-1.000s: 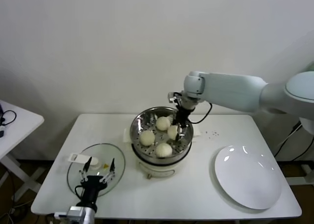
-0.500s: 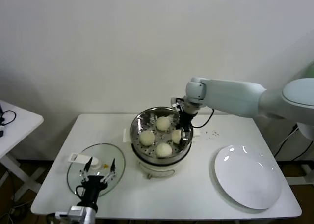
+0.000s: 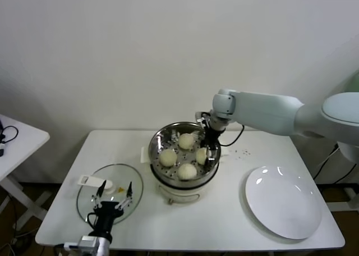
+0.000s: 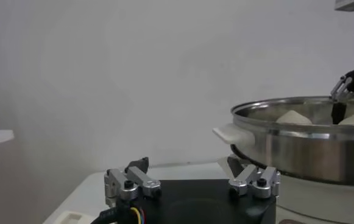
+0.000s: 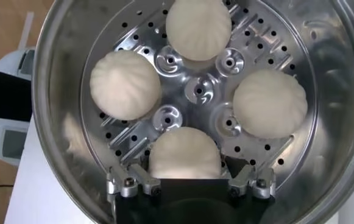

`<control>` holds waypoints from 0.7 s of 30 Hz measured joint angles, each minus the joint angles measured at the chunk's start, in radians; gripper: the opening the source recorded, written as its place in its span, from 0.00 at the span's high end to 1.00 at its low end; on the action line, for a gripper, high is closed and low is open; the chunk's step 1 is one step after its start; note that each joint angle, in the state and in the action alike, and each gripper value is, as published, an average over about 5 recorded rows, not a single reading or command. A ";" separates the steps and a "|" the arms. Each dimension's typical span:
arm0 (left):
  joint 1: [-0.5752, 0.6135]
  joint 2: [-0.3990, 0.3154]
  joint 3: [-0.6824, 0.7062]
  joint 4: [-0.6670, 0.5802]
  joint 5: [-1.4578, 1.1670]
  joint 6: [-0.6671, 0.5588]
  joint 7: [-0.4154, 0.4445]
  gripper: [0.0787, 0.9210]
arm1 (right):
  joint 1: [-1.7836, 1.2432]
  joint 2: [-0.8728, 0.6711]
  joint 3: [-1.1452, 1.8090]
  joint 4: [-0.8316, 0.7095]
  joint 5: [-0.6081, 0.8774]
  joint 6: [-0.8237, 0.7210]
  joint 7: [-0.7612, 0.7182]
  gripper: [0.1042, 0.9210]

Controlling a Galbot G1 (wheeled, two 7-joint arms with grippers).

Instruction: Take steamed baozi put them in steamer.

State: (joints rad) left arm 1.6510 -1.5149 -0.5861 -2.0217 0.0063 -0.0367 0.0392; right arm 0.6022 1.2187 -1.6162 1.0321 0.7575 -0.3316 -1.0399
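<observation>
Four steamed baozi (image 5: pixel 199 27) are sitting on the perforated tray inside the steamer (image 3: pixel 161 137), at roughly 12, 3, 6 and 9 o'clock around the tray's centre. Right claw (image 5: pixel 189 184) is hanging over the 3 o'clock bun, fingers spread wide, gripping nothing. Judgement: buns are soft, light, easily dented; a gentle pinch across the sides would suit, not the pleated top. Steel rim is closing in all around, so straight up looks like the only free exit. Left claw (image 3: pixel 112 197) is idling open above the glass lid (image 3: pixel 86 195), at 8 o'clock from the steamer; white plate (image 3: pixel 283 202) is lying at 4 o'clock on the table (image 3: pixel 224 222).
</observation>
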 measured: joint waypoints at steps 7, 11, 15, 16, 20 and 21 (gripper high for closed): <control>-0.001 0.001 0.001 0.000 0.003 0.000 0.000 0.12 | 0.017 -0.010 0.016 0.006 0.017 0.010 -0.013 0.12; -0.001 0.001 0.003 0.000 0.004 0.000 0.000 0.12 | 0.030 -0.021 0.023 0.016 0.027 0.017 -0.016 0.12; 0.000 0.001 0.007 -0.001 0.005 0.000 0.000 0.12 | 0.043 -0.040 0.033 0.032 0.034 0.023 -0.014 0.12; 0.000 0.001 0.008 -0.001 0.005 0.000 -0.001 0.12 | 0.047 -0.047 0.037 0.038 0.036 0.023 -0.012 0.12; 0.001 0.001 0.010 -0.004 0.007 0.001 -0.001 0.12 | 0.061 -0.083 0.055 0.068 0.042 0.025 0.005 0.12; 0.000 0.001 0.010 -0.004 0.007 0.001 -0.001 0.12 | 0.063 -0.094 0.061 0.077 0.042 0.026 0.011 0.12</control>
State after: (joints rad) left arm 1.6512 -1.5135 -0.5765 -2.0255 0.0135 -0.0357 0.0381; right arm 0.6657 1.1243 -1.5557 1.1094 0.7994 -0.3058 -1.0294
